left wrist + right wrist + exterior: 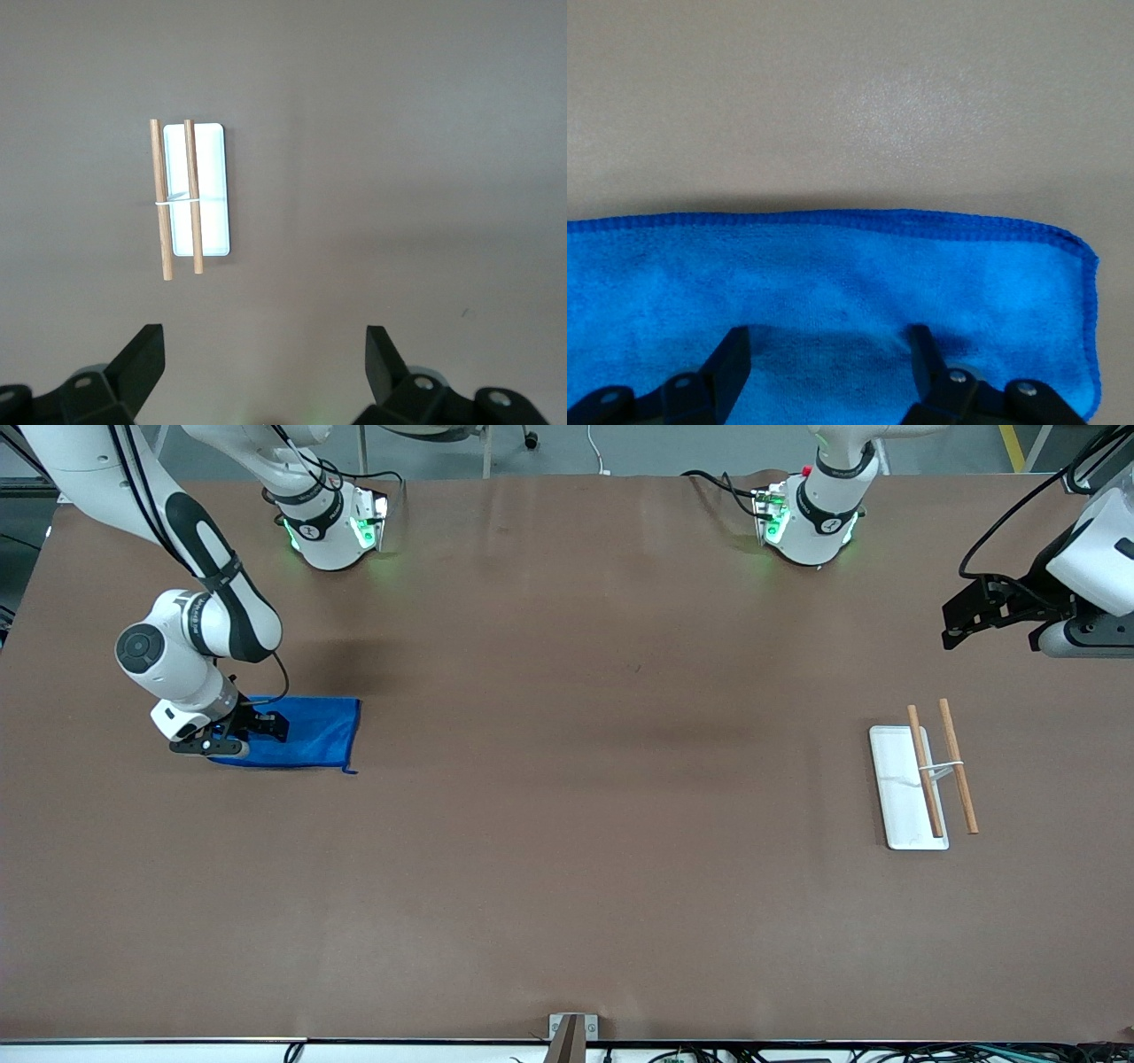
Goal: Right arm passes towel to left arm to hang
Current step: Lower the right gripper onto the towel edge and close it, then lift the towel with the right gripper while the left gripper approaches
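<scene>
The bright blue towel (310, 731) lies flat on the brown table toward the right arm's end; it fills the lower half of the right wrist view (833, 266). My right gripper (270, 726) is down on the towel, open, with both fingertips (735, 345) resting on the cloth close to one hemmed edge and a stretch of cloth between them (830, 341). My left gripper (955, 624) is open and empty (266, 341), up in the air over the table at the left arm's end, where that arm waits.
A small hanging rack stands toward the left arm's end: a white base (897, 797) with two wooden rods (959, 766) held above it. It also shows in the left wrist view (210, 159). A metal bracket (567, 1036) sits at the table's near edge.
</scene>
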